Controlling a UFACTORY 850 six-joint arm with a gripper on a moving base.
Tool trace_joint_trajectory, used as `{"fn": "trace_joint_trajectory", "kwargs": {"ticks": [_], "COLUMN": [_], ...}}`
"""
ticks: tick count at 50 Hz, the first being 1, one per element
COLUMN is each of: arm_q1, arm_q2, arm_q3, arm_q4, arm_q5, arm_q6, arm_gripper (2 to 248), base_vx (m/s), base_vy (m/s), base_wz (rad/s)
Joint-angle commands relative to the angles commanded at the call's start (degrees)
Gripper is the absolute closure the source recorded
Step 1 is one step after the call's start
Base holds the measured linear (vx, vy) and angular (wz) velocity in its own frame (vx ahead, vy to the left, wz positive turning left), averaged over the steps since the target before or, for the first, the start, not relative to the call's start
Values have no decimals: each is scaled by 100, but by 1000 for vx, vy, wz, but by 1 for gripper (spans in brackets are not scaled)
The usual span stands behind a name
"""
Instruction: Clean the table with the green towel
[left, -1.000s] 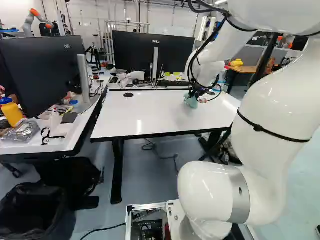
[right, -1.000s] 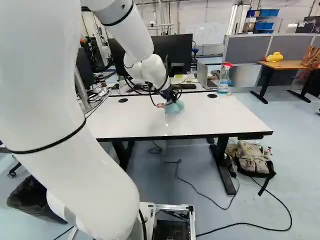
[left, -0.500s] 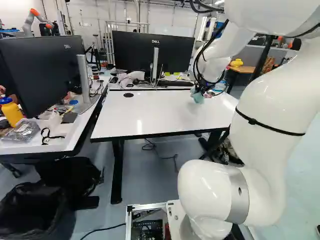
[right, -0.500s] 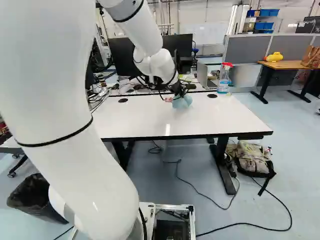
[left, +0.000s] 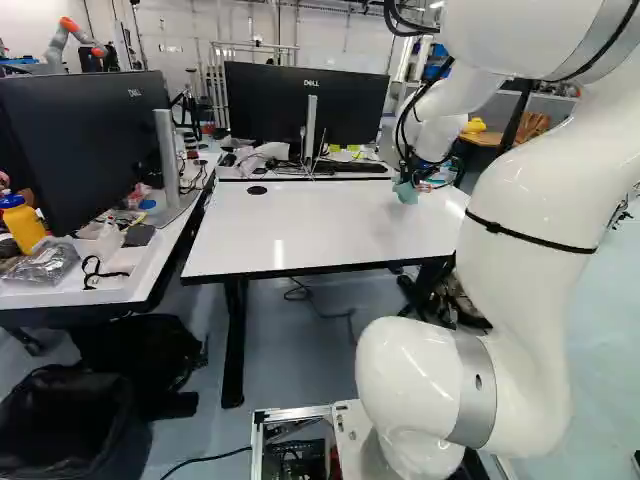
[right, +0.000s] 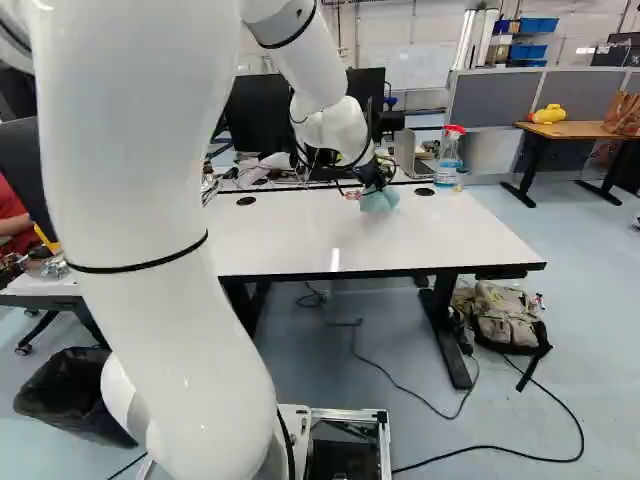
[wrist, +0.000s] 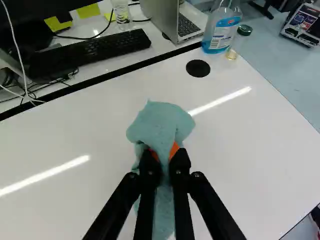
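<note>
My gripper is over the far part of the white table, toward its right side in the right base view. The green towel hangs bunched beneath it, above the tabletop. In the wrist view the gripper is shut on the towel, its orange pads pinching the cloth from two sides. Folds bulge out ahead of the fingertips, and more cloth trails back under the fingers. The white tabletop spreads around it.
A spray bottle with blue liquid and a small jar stand by the table's far right corner. Beyond the far edge are a keyboard, a laptop and monitors. Another robot stands at the back left.
The arm has swung to the right across the table in both base views, carrying the towel along in the gripper. The base has not moved.
</note>
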Motion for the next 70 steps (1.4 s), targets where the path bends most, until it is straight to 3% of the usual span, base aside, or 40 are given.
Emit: {"fn": "trace_joint_trajectory", "kwargs": {"ticks": [70], "arm_q1": [-842], "arm_q2": [-1253], "arm_q3": [-1507], "arm_q4": [0], "arm_q5": [0], "arm_q6": [0], "arm_gripper": [211], "base_vx": [0], "base_vy": [0], "base_wz": [0]}}
